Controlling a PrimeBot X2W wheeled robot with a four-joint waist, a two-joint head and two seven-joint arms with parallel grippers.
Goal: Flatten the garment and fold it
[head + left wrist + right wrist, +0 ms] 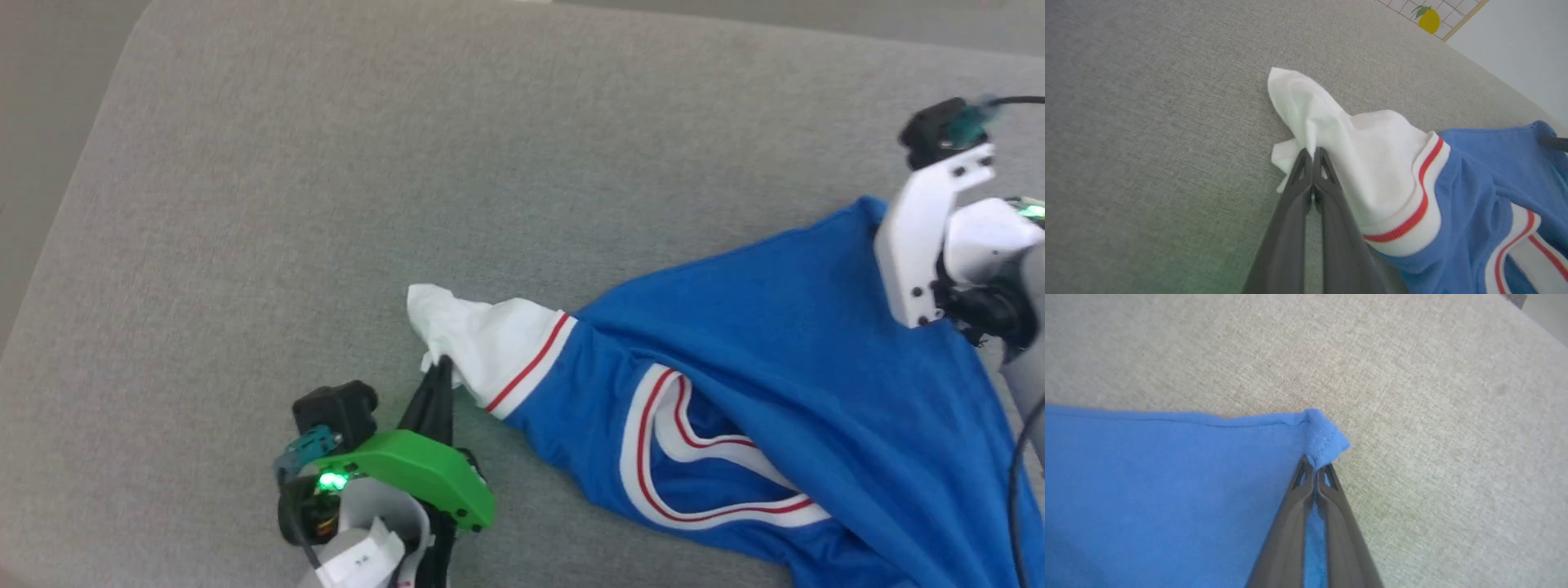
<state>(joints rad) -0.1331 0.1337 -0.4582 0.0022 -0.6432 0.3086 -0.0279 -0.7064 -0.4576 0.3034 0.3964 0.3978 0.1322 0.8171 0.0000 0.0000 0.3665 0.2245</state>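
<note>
Barely begun | royal-blue, white-sleeved jersey T-shirt [775,367] bunched | left fingers [1308,183] pinching sleeve [1363,163], right fingers [1311,486] pinching hem corner [1325,437] | flattening, folding remain

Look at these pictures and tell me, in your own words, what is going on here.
A two-armed robot is handling a blue garment that lies bunched on a grey padded surface. Its left gripper is shut on the white sleeve. Its right gripper is shut on a stitched blue corner. The garment is not yet flat or folded.
</note>
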